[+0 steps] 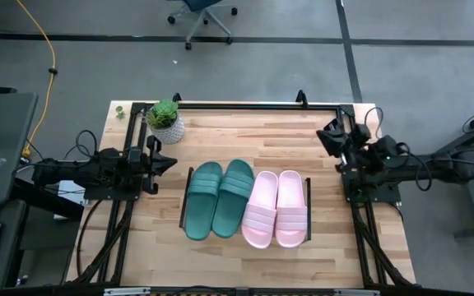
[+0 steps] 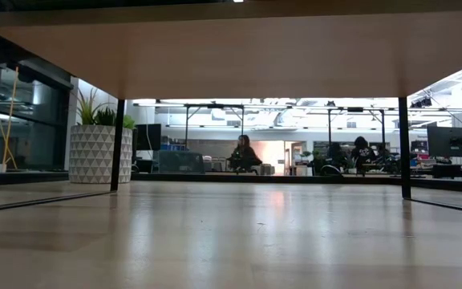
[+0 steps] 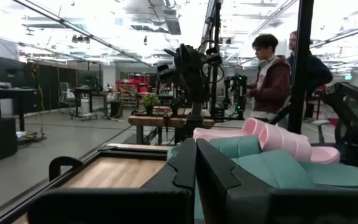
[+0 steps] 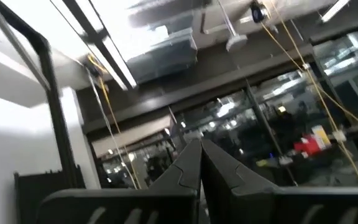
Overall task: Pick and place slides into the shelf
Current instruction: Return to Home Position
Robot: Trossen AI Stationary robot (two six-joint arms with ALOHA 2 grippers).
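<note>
Two teal slides (image 1: 219,199) and two pale pink slides (image 1: 276,207) lie side by side, soles down, on the shelf (image 1: 189,177), whose black wire frame shows at either end of the row. In the low view the shelf's wood underside (image 2: 231,56) spans the top, with its thin black legs on the table. My left gripper (image 1: 171,161) is shut and hovers left of the teal pair; its wrist view looks past the shut fingers (image 3: 196,163) at the teal slides (image 3: 278,168) and pink slides (image 3: 272,138). My right gripper (image 1: 323,138) is shut, raised at the table's far right, with its fingers (image 4: 201,158) pointing up into the room.
A potted plant (image 1: 166,121) in a white patterned pot stands at the far left of the table, close to my left arm. A larger black frame (image 1: 237,105) edges the table. Two persons (image 3: 272,74) stand beyond the table's right side. Bare wood lies near the front edge.
</note>
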